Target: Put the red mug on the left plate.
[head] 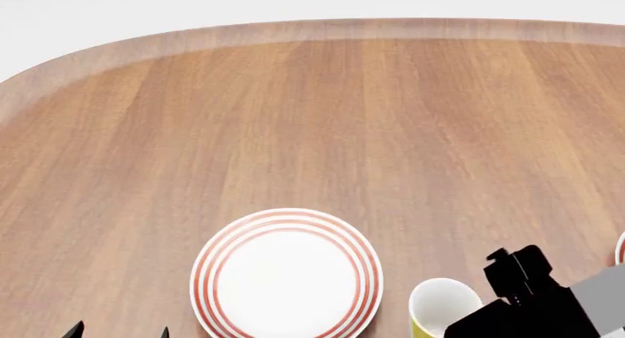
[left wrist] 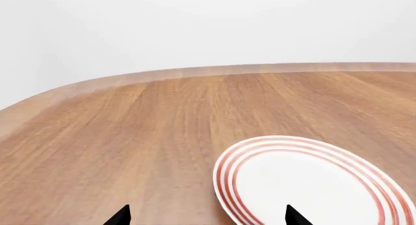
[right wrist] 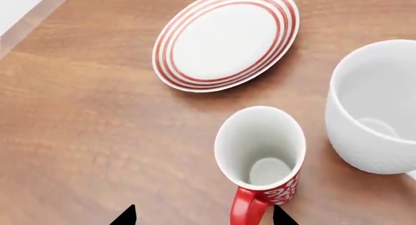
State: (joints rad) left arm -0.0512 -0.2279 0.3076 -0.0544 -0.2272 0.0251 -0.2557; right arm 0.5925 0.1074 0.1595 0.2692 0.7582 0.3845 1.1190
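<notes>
The red mug (right wrist: 263, 157), white inside with a white pattern, stands upright on the wooden table; it is out of the head view. My right gripper (right wrist: 204, 217) is open, and the mug's red handle (right wrist: 247, 210) lies between its tips, close to one of them. The left plate (head: 286, 274), white with red rings, lies at the front of the table and also shows in the left wrist view (left wrist: 312, 181). My left gripper (left wrist: 208, 220) is open and empty, low by that plate's left rim, and its tips show in the head view (head: 117, 331).
A yellow mug (head: 444, 309) stands right of the left plate, beside my right arm (head: 528, 294). A large white mug (right wrist: 377, 103) stands close beside the red mug. A second ringed plate (right wrist: 226, 40) lies beyond them. The table's rounded edge (head: 88, 56) runs at the far left.
</notes>
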